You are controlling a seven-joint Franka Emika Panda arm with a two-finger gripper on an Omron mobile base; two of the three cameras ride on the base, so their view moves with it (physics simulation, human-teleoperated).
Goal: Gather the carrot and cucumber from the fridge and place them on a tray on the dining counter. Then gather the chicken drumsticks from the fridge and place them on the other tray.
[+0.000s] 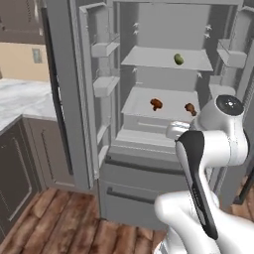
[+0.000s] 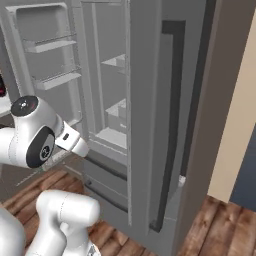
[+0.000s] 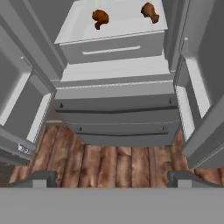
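Note:
Two brown chicken drumsticks (image 1: 156,104) (image 1: 190,108) lie apart on the lower shelf of the open fridge (image 1: 163,124). In the hand view they sit at the top, the left drumstick (image 3: 100,18) and the right one (image 3: 149,12). A small roundish green item (image 1: 178,59), apparently the cucumber, rests on the shelf above. The carrot and the trays are out of view. My gripper (image 3: 111,180) is open and empty, fingertips (image 3: 43,178) far apart, held in front of the fridge, below the drumstick shelf and looking down at the drawers and floor.
Both fridge doors stand open, with door bins on the left (image 1: 104,84) and the right door's edge (image 2: 145,115) close by. Freezer drawers (image 3: 116,118) sit below the shelves. A marble counter (image 1: 20,99) over dark cabinets lies to the left. Wood floor (image 3: 105,162) runs in front.

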